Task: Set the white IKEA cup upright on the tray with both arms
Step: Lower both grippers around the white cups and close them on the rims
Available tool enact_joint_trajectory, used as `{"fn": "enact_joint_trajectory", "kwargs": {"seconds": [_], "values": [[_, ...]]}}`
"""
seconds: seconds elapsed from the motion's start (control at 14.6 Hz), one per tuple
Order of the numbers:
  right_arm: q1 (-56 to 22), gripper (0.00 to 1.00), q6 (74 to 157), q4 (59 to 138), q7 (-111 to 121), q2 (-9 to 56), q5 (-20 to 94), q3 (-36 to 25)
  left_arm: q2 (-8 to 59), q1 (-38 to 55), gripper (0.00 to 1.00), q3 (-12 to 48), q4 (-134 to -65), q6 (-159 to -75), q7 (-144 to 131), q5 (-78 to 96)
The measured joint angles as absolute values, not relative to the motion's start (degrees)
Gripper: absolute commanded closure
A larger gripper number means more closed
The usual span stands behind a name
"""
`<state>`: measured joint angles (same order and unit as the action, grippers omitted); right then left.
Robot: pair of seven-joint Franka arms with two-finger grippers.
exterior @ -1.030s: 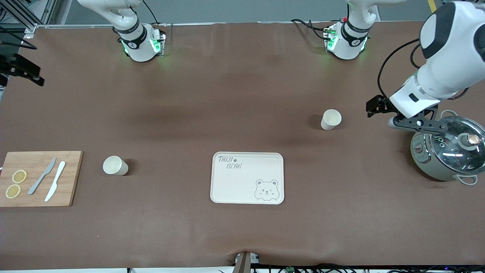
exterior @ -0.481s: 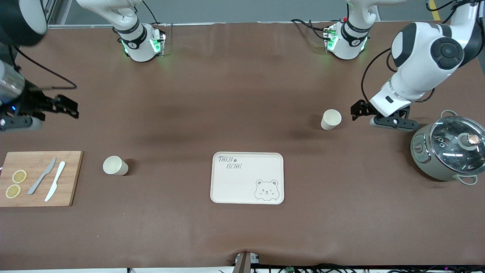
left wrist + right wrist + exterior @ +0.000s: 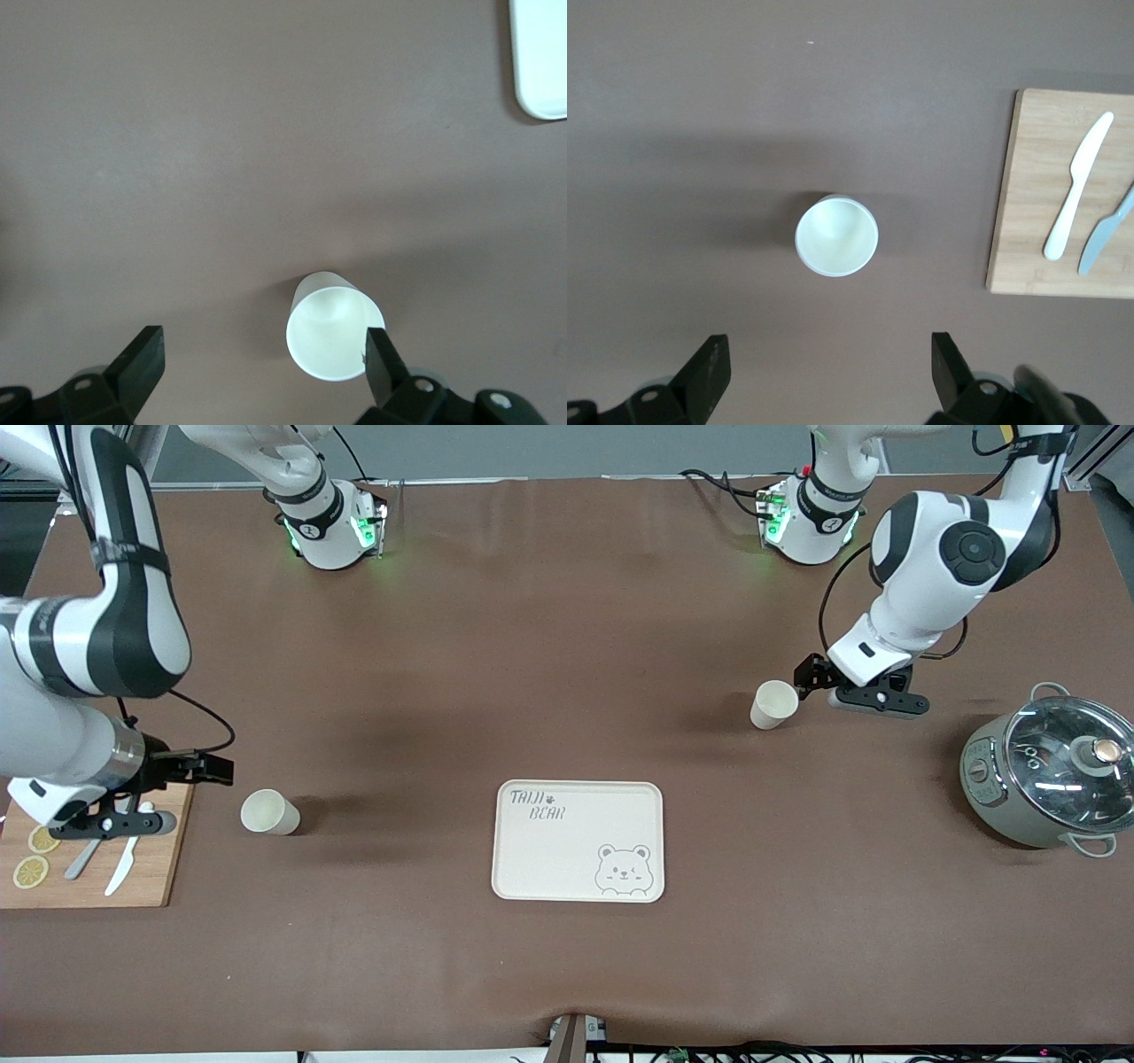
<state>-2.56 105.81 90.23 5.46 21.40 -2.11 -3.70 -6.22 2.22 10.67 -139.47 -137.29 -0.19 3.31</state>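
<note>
Table (image 3: 567, 646) w/ brown cover, seen from a high camera facing two white robot arms. Cream tray (image 3: 578, 841) w/ bear drawing lies flat near the middle, toward the camera edge, nothing on it.

Two white cups stand upright on the cover, mouths up, both off the tray. One cup (image 3: 773, 704) sits toward the left arm's end, farther from the camera than the tray. Left gripper (image 3: 808, 677) is just beside it, fingers spread apart, gripping nothing; in the left wrist view that cup (image 3: 335, 338) sits close to one finger (image 3: 381, 359), not centred in the gap, tray corner (image 3: 539, 62) at the frame edge.

Other cup (image 3: 267, 812) stands toward the right arm's end, between tray and wooden board (image 3: 155, 859). Right gripper (image 3: 208, 768) hangs beside it, over the board's edge, fingers spread, holding nothing; right wrist view shows this cup (image 3: 836, 235) clear of both fingers.

Board carries two knives, white (image 3: 120, 872) & grey (image 3: 81, 861), plus lemon slices (image 3: 31, 871). Lidded grey pot (image 3: 1050, 779) sits at the left arm's end.
</note>
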Motion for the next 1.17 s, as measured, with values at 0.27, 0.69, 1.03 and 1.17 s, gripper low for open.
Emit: {"fn": "enact_joint_trajectory", "kwargs": {"seconds": [0.27,0.69,1.03,1.17], "values": [[1.4,0.0,108.1,90.2,14.0,23.9,1.1,-3.9,-5.5,2.2,0.0,10.8,-145.0,-144.1,-0.2,3.3],[4.2,0.0,113.8,90.1,24.8,27.0,3.2,-3.9,0.9,2.2,0.0,11.1,-148.2,-155.0,-0.2,3.3],[4.1,0.0,119.4,91.4,27.7,29.1,3.4,-3.5,5.1,2.3,0.0,12.5,-150.0,-162.1,-1.4,3.4],[4.1,0.0,121.5,92.5,30.9,29.1,4.5,-3.5,5.3,2.3,0.0,12.7,-150.8,-162.8,-1.4,3.4]]}}
